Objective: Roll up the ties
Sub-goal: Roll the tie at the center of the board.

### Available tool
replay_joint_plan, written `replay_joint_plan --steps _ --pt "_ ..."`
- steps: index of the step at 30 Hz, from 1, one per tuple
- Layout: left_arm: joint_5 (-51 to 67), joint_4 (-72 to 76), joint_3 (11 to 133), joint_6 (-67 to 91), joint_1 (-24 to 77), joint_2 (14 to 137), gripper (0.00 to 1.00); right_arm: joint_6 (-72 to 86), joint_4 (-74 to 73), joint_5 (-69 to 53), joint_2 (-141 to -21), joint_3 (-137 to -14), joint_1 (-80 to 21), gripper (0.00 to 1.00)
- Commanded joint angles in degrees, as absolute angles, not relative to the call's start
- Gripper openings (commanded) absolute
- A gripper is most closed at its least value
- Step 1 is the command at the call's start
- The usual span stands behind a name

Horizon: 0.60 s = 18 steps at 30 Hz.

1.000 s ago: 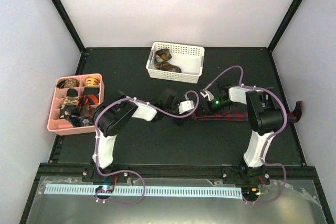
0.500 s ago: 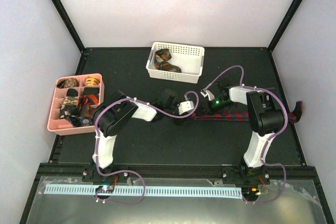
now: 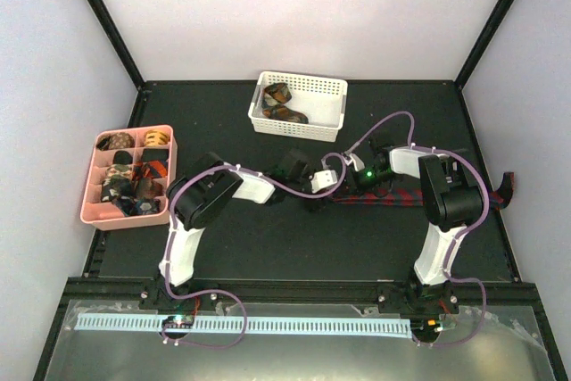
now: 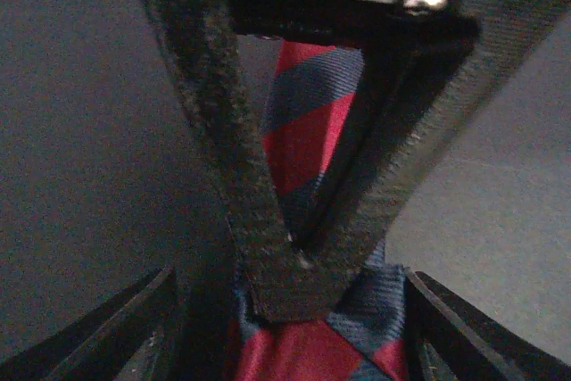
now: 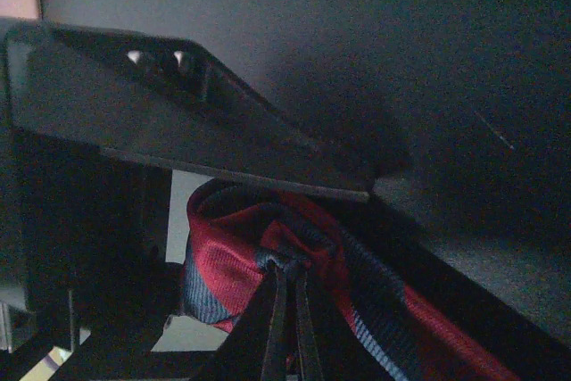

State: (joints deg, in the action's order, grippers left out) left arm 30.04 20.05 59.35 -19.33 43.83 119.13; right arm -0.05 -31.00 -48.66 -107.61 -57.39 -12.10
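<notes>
A dark red-and-black plaid tie (image 3: 393,195) lies as a long strip across the right half of the black table. Its left end is bunched into a small fold. My right gripper (image 3: 350,186) is shut on that fold; in the right wrist view its thin fingers (image 5: 284,310) pinch the red and blue cloth (image 5: 223,256). My left gripper (image 3: 335,192) meets it from the left, jaws wide apart on either side of the fold (image 4: 308,131). The left wrist view shows the right gripper's fingers (image 4: 241,185) closed in a V on the tie.
A white basket (image 3: 330,86) at the back holds a loosely folded tie. A pink divided tray (image 3: 98,216) at the left holds several rolled ties. The plaid tie's far end (image 3: 507,186) hangs over the table's right edge. Purple cables loop over both arms.
My left arm has moved right, bringing its gripper up against the right gripper at the tie's folded end. The right arm and the tie have stayed put.
</notes>
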Motion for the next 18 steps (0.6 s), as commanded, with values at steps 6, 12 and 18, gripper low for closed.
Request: replay_joint_plan --steps 6,12,18 --pt "27.49 12.92 57.88 -23.61 44.31 116.61 0.42 0.34 -30.74 -51.71 -104.51 -55.92 -11.76 0.02" --pt "26.32 10.12 53.53 -26.18 44.08 113.75 0.39 1.10 -29.66 -52.34 -104.87 -53.82 -11.93 0.02" --pt "26.62 11.24 53.52 -24.56 43.77 114.24 0.39 0.00 -29.50 -49.74 -106.53 -51.60 -12.34 0.02"
